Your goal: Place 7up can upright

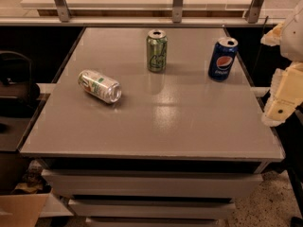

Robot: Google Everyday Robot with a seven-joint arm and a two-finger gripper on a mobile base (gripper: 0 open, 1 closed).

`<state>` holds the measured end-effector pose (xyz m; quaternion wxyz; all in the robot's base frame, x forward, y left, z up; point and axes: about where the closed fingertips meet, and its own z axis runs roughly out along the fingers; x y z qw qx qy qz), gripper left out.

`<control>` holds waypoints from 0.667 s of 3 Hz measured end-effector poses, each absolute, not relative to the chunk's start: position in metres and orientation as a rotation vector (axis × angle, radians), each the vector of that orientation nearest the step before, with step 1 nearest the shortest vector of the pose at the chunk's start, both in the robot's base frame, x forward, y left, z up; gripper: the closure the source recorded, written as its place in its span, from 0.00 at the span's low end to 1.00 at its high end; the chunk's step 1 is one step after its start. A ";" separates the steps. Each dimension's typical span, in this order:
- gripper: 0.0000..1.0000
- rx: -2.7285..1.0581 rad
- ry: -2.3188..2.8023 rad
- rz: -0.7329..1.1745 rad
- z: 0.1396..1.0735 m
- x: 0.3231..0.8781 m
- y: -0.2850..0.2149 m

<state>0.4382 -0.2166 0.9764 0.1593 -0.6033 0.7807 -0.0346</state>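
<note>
7up can [99,85] lies on its side left-centre on the desk [180,124], long axis upper-left to lower-right, far left of gripper [283,98] at right frame edge; grip state: open.

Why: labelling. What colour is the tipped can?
Silver-white, green-marked 7up can; camera view. End effector at right.

Bare tabletop [189,122] between hand [283,98] at right edge and lying 7up can [99,86], Pepsi can [222,59] near hand, green can [156,50] behind

Beside the worktop's [156,122] right edge, the arm [296,28] and end effector [284,98] are blocky cream-yellow shells, one bearing a dark dot.
</note>
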 end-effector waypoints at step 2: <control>0.00 -1.715 2.222 -0.091 0.980 0.440 -0.213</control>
